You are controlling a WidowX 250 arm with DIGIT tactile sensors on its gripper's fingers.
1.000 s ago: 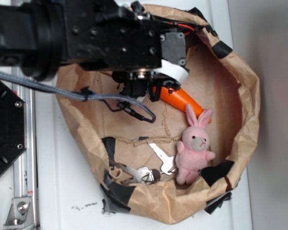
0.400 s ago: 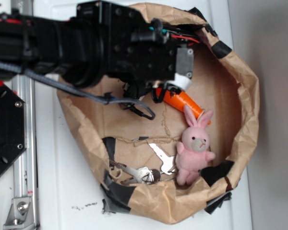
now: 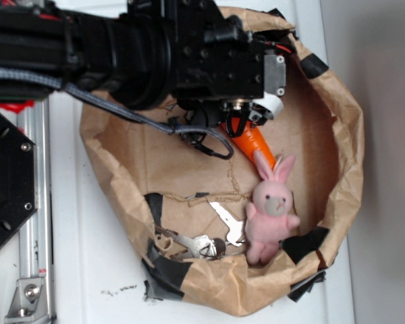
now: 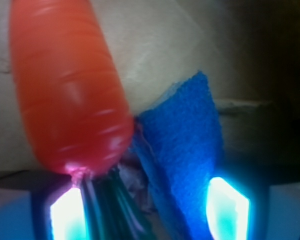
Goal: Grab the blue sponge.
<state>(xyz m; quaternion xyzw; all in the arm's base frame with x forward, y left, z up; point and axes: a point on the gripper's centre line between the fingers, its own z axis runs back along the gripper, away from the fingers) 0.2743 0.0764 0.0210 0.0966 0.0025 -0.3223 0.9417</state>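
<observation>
In the wrist view the blue sponge (image 4: 185, 150) stands tilted on its edge, leaning against the thick end of the orange toy carrot (image 4: 70, 90). My gripper (image 4: 146, 212) is open. Its two glowing fingertips (image 4: 65, 217) straddle the sponge's lower part and the carrot's green leaves, and the sponge lies close to the right fingertip. In the exterior view the black arm covers the sponge, and the gripper (image 3: 237, 120) sits low at the carrot's (image 3: 258, 143) thick end inside the brown paper bag (image 3: 344, 135).
A pink plush bunny (image 3: 273, 210) lies just below the carrot's tip. Silver keys (image 3: 224, 221) and a second key bunch (image 3: 196, 244) rest near the bag's lower wall. Black tape patches (image 3: 304, 244) mark the bag's rim. A grey cable (image 3: 155, 125) trails from the arm.
The arm has slid right and toward the bag's far rim. The carrot has swung to a steeper angle, and the bunny has shifted slightly left.
</observation>
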